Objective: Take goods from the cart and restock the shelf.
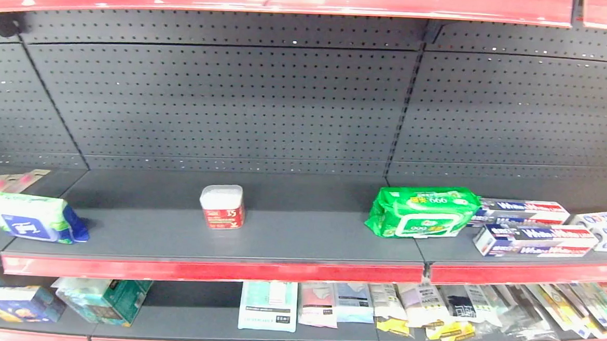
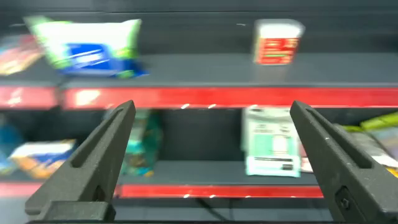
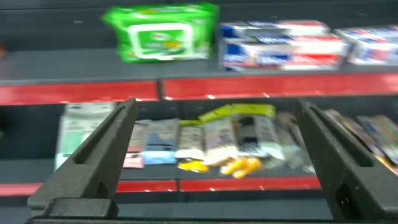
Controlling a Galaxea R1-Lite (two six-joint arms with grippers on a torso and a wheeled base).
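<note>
Your left gripper faces the shelf with its jaws wide apart and nothing between them. Your right gripper is the same, spread and empty, so no goods are in hand at this moment. On the middle board, the stock sits in loose groups. A blue-and-white wipes pack leans near the left end, and a small red canister with a white lid stands upright on its own. A green wipes pack lies to the right, touching a stack of toothpaste boxes. Like goods look to be kept together, which probably explains the wide bare stretch on either side of the canister, the likeliest place for new stock. The lower shelf holds flat sachet packets standing face out in an overlapping row, with green cartons lying tilted at its left. With both grippers empty and pointed at the shelving, you appear to be between placements. Your next move would likely be a turn back to the cart for another item. When you return, keep the canister well away from your approach, since it is light and could tip.
</note>
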